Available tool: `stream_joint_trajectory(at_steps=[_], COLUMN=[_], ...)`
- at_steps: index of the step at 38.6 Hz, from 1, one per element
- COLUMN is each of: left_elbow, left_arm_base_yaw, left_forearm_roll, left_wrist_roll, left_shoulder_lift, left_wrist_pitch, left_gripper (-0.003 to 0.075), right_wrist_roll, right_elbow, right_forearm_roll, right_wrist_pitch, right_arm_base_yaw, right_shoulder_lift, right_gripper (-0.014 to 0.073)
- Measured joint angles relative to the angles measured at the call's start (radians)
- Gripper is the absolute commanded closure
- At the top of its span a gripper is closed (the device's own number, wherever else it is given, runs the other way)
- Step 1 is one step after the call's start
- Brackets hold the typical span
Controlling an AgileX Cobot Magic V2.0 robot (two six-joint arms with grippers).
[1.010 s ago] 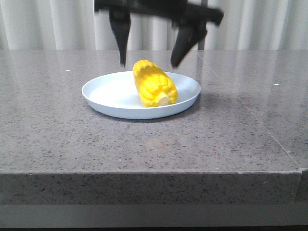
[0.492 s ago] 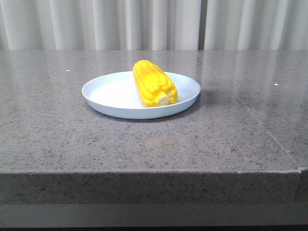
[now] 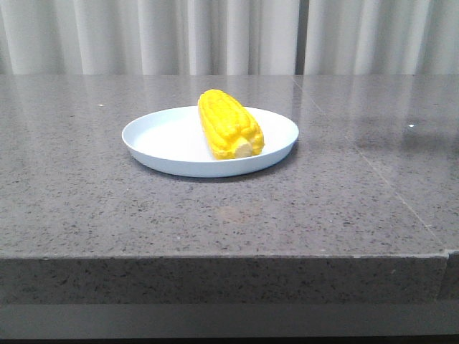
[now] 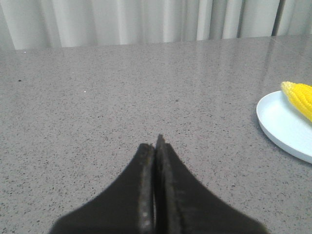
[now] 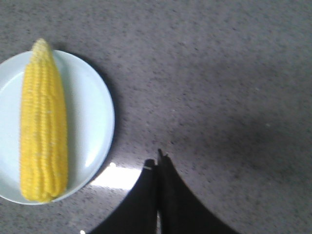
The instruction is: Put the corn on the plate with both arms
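Glossy yellow plastic corn [image 3: 230,126]; smooth pale plastic plate [image 3: 165,140]; polished speckled grey stone counter [image 3: 215,222]; matt black pincers.

One corn cob [image 3: 230,126] is seen, lying on one plate [image 3: 165,140]. One table [image 3: 215,215] is counted beneath them. Two pincers are shown, one in each wrist view: the left pincer [image 4: 155,144] and the right pincer [image 5: 157,161], each with two fingers pressed together. One curtain [image 3: 215,36] is seen behind the table.
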Motion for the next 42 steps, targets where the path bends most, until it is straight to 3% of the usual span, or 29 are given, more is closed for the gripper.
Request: stream_joint_trajectory(at_steps=[12,31,42], left_elbow=[0.0,0.0,0.0], left_arm_base_yaw=[0.0,0.0,0.0], left_forearm_roll=[0.0,0.0,0.0], left_wrist_roll=[0.0,0.0,0.0], left_shoulder_lift=[0.0,0.0,0.0], left_wrist_pitch=[0.0,0.0,0.0], left_gripper=[0.0741,0.0741,0.0741], right_wrist_roll=[-0.052,-0.059,-0.059], right_elbow=[0.445,0.997,1.151], right_forearm_roll=[0.013,-0.04,-0.077], right_wrist_pitch=[-0.104,-0.47,-0.566], right_arm_base_yaw=[-0.206,-0.213,-0.213], right_shoulder_lift=[-0.322,-0.856,-1.24], right_gripper=[0.0659,0.0663,0.0664])
